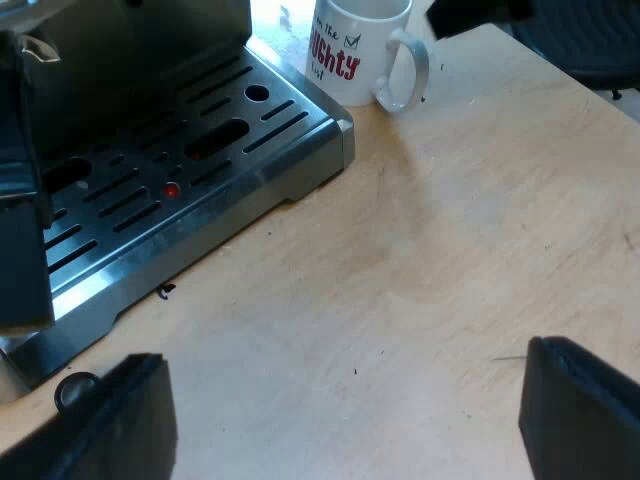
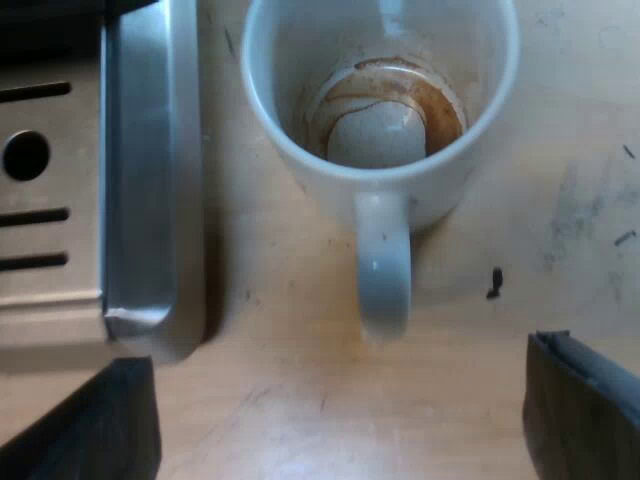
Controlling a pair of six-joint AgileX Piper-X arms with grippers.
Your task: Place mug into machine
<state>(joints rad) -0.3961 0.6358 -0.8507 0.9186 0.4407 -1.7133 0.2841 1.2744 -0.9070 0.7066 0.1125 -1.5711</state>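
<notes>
A white mug [image 1: 358, 48] with red lettering stands upright on the wooden table, beside the corner of the espresso machine's metal drip tray [image 1: 300, 150]. From straight above, the mug [image 2: 380, 95] shows brown coffee rings inside, and its handle [image 2: 384, 262] points toward my right gripper [image 2: 340, 425]. That gripper hovers open above the handle, touching nothing. My left gripper [image 1: 350, 420] is open too, low over bare table in front of the drip tray and well away from the mug.
The slotted drip tray [image 2: 150, 200] has a raised steel edge close beside the mug. A red dot [image 1: 171, 189] shows on the tray grate. A small dark round object [image 1: 75, 391] lies on the table by the tray's edge.
</notes>
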